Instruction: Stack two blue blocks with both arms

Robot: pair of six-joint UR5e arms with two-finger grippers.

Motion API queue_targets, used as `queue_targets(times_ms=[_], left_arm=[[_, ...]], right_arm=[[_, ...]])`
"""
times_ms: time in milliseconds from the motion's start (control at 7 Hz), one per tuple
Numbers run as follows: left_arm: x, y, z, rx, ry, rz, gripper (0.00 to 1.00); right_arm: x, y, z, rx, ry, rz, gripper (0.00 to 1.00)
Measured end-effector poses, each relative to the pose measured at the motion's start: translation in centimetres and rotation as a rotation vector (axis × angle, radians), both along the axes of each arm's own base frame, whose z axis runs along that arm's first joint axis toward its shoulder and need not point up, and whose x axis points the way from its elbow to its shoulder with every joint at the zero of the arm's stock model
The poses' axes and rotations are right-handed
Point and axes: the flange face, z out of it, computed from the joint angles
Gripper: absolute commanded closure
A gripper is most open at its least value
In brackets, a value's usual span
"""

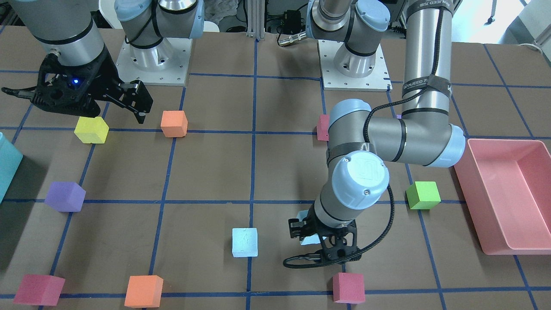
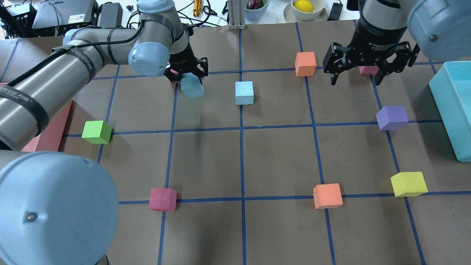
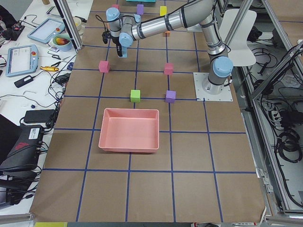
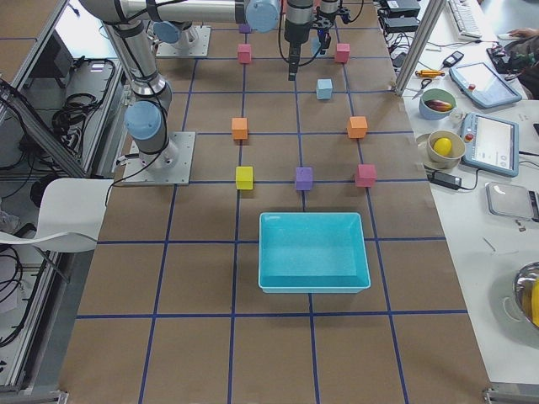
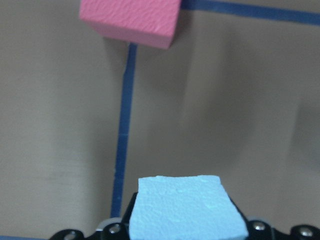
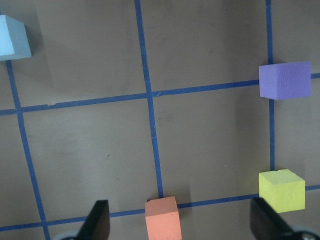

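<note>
One blue block (image 2: 192, 87) is clamped between the fingers of the left gripper (image 2: 187, 76), tilted in the overhead view and seemingly lifted off the table (image 2: 279, 162). In the left wrist view its chalky top face (image 5: 185, 215) fills the bottom of the picture between the black jaws. The second blue block (image 2: 244, 92) sits flat on the table on the middle blue tape line, near the held block but clearly apart from it, towards the robot's right.

The left arm (image 2: 73, 55) reaches far out across the table. Its forearm is stretched long and its wrist is bent so that the gripper points down at the far side of the grid. A red cube (image 5: 130, 20) lies just beyond the gripper on a tape line.

The right arm (image 2: 379, 25) hangs well above the table with its wrist straight down. The right gripper (image 2: 355, 79) is empty, its two fingers (image 6: 97, 222) spread wide. In the overhead view it is over a pink cube, to the right of an orange cube (image 2: 305, 63). Its wrist camera looks down on another orange cube (image 6: 162, 217), a yellow cube (image 6: 281, 190), a purple cube (image 6: 285, 80) and a corner of the loose blue block.

A green cube (image 2: 96, 131) lies on the robot's left side near a pink tray (image 1: 508, 193). A teal bin (image 2: 454, 106) stands at the right edge.
</note>
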Motion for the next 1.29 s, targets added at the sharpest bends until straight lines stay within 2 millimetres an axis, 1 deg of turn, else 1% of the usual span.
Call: queue_targets(times_ms=[143,286,429,571,714,1000,1143,1286], left_arm=[[-3.8,-0.7,0.2,-0.023,0.007,-0.024,0.60],[-7.2,-1.1,-0.1,-0.042,0.012,-0.044,0.60],[-10.3,-1.0,-1.0,-0.049,0.014,-0.061,0.60],[-12.4,-0.7,-2.0,-0.049,0.014,-0.071,0.59],[-13.4,-0.4,-2.8,-0.042,0.012,-0.076,0.57],[-13.8,-0.2,-3.5,-0.027,0.007,-0.075,0.56],[-13.9,-0.2,-3.7,-0.022,0.006,-0.068,0.10],[-13.9,-0.2,-4.2,-0.018,0.005,-0.053,0.00]], right_arm=[[0.0,0.7,-0.2,0.038,-0.008,0.012,0.00],[-0.2,1.2,-0.4,0.073,-0.010,0.056,0.00],[-0.4,1.3,-0.5,0.084,-0.013,0.109,0.00],[-0.4,1.3,-0.4,0.081,-0.012,0.110,0.00],[-0.4,1.3,-0.1,0.069,-0.009,0.070,0.00],[-0.4,1.2,0.1,0.057,-0.007,0.029,0.00],[-0.4,1.3,0.0,0.057,-0.006,0.021,0.00],[-0.4,1.3,0.0,0.058,-0.006,0.019,0.00]])
